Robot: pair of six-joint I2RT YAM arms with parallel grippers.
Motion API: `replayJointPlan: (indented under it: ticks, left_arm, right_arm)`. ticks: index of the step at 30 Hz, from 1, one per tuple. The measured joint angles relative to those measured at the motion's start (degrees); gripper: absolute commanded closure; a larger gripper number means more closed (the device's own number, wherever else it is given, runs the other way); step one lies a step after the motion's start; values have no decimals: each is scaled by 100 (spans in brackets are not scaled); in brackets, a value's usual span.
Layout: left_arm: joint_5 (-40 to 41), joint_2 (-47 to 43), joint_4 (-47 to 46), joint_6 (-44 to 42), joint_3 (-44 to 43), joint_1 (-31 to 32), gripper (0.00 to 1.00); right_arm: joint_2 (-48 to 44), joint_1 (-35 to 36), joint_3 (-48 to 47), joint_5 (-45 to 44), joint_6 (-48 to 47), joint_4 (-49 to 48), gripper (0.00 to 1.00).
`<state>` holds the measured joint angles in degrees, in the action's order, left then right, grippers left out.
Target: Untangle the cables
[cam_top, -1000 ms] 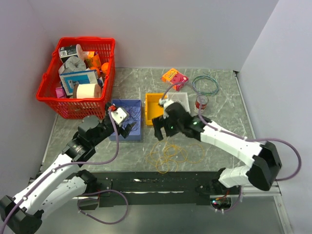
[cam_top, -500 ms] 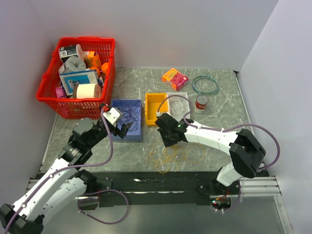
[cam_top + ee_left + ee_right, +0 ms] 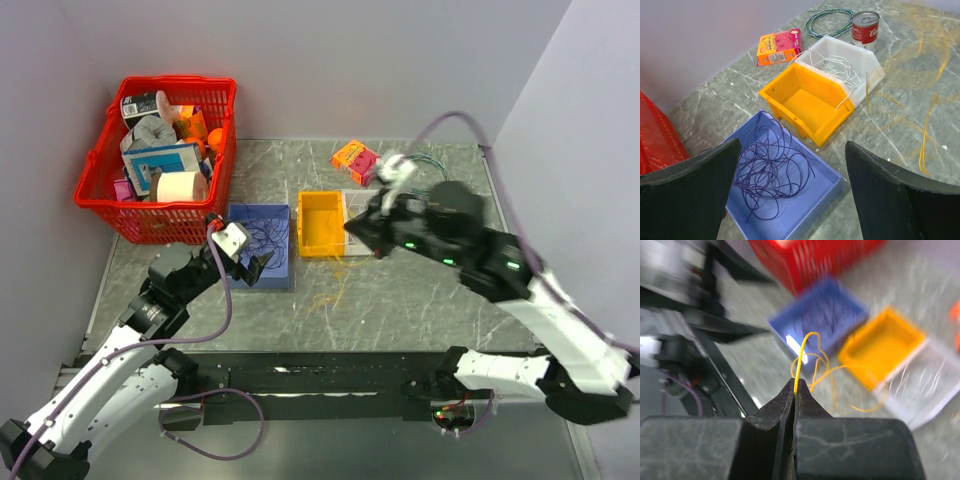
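Purple cable [image 3: 771, 167] binned, white cable [image 3: 832, 65] binned; right gripper [image 3: 794, 390] pinches yellow cable [image 3: 802, 352], yellow bin [image 3: 790, 85] empty; left gripper [image 3: 794, 145] agape.

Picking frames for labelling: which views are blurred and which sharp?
Right wrist: background heavily motion-blurred, blue bin smeared; right claw and pinched yellow cable sharp. Left wrist: sharp, except yellow streaks at right. Top: right arm slightly blurred.

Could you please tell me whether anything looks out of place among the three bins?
One white wire strays: its end pokes out of the white bin across the rim of the yellow bin, which otherwise looks empty.
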<state>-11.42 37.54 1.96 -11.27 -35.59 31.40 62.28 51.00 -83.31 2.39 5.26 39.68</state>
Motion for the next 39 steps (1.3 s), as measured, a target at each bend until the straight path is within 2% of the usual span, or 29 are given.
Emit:
replayJointPlan:
  ticks: [5, 9, 15, 19, 22, 23, 27, 30, 31, 32, 33, 34, 39]
  left_arm:
    - [-111, 0, 2, -4, 13, 0, 7]
    - [-337, 0, 2, -31, 13, -9, 7]
    - [-1220, 153, -201, 26, 11, 28, 6]
    - [-1733, 452, -365, 42, -37, 413, 7]
    - [-1991, 713, -426, -17, -168, 828, 14]
    - [-2061, 778, -437, -39, -223, 927, 21]
    - [-2240, 951, -575, -229, -466, 1106, 36]
    - [-2297, 1051, -623, -481, -636, 1139, 54]
    - [-2312, 1091, -645, -560, -680, 1154, 76]
    - [-2330, 1128, -664, -610, -708, 1172, 90]
    - [-2345, 1167, -678, -638, -732, 1193, 97]
    - [-2352, 1202, -695, -675, -741, 1213, 99]
    - [-2286, 1255, -678, -710, -741, 1235, 99]
  right_arm:
    - [-426, 0, -977, 560, -533, 13, 100]
    - [-404, 0, -1375, 973, -758, -131, 100]
    - [24, 2, -1705, 1390, -946, -118, 100]
    - [321, 0, -1742, 1556, -1005, -146, 100]
    - [350, 0, -1742, 1633, -1034, -155, 100]
    - [330, 0, -1744, 1679, -1049, -170, 100]
    - [181, 0, -1735, 2024, -1130, -352, 100]
    - [15, 0, -1681, 2280, -1209, -485, 100]
    - [-17, 2, -1674, 2321, -1224, -511, 100]
    - [-46, 0, -1674, 2378, -1244, -551, 100]
    - [-70, 0, -1670, 2413, -1248, -601, 100]
    - [-94, 0, -1657, 2430, -1259, -647, 100]
    - [-162, 0, -1585, 2138, -1285, -664, 100]
